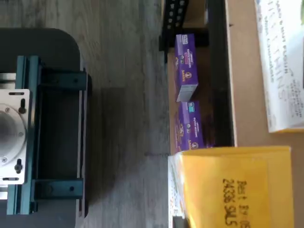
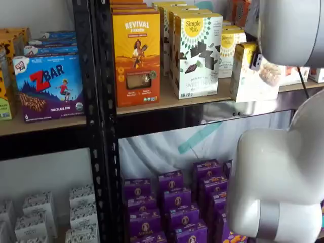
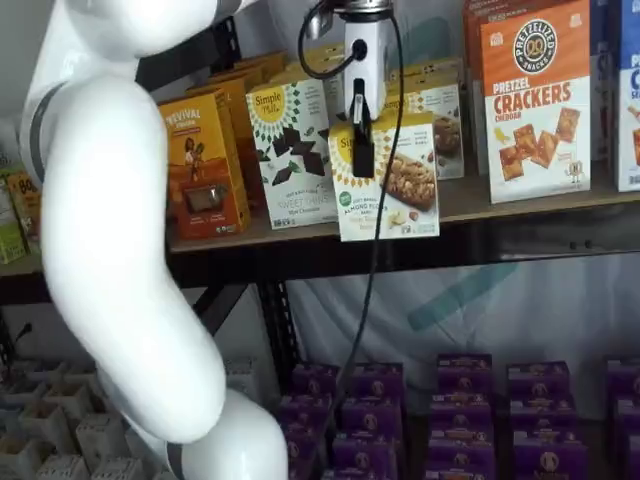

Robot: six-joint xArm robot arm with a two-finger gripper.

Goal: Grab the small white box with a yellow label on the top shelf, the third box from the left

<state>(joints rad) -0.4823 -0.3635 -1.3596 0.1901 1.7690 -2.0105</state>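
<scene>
A: Where is the small white box [image 3: 388, 180] being seen?

B: At the front edge of the top shelf [image 3: 520, 200], overhanging the rail, beside the taller white box [image 3: 292, 150].

A: And the gripper [image 3: 362, 135]?

B: It is being held over the box's upper front; one black finger is lying against the face. Whether a grip is being made cannot be told.

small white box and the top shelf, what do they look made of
The small white box looks like printed cardboard: flat faces, crisp folded edges. The top shelf looks like a light wood board, matte tan, with a dark metal front rail whose shiny patches reflect light.
</scene>
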